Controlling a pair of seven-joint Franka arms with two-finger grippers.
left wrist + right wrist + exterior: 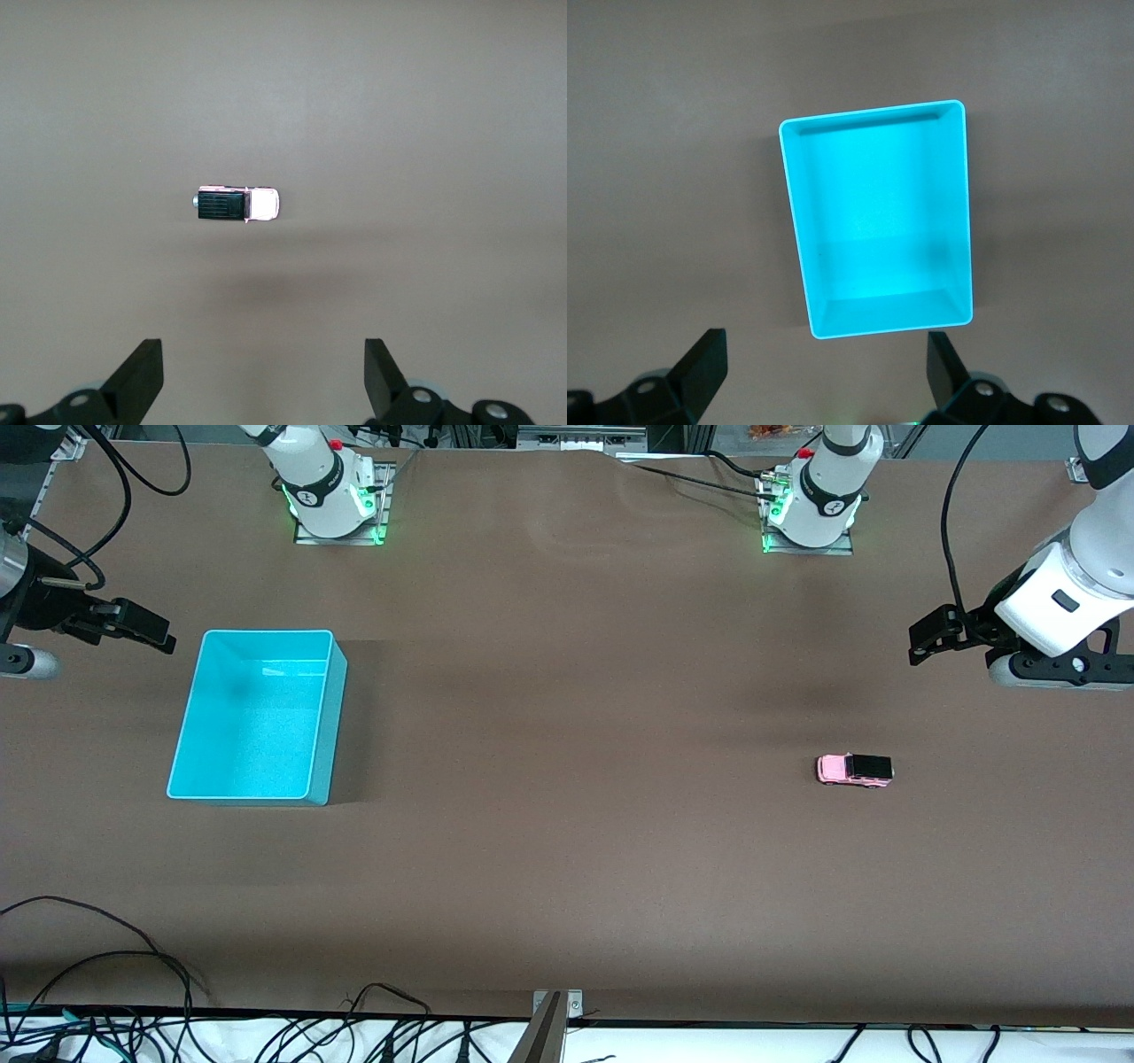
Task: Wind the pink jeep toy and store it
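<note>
The jeep (854, 770) stands on its wheels on the brown worktop (567, 850), toward the left arm's end. The turquoise bin (329, 717) sits well apart, toward the right arm's end. The left hand (926, 638) hangs in the air above the worktop near the jeep, fingers spread, holding nothing. The right hand (146, 631) waits just beside the bin, likewise spread.

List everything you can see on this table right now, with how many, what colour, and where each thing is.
jeep: one, pink with black roof, on the table toward the left arm's end
bin: one, turquoise, nothing in it, toward the right arm's end
cables: several, black, along the table edge nearest the front camera
left claw: one, black, open, up in the air at the left arm's end
right claw: one, black, open, raised beside the bin
</note>
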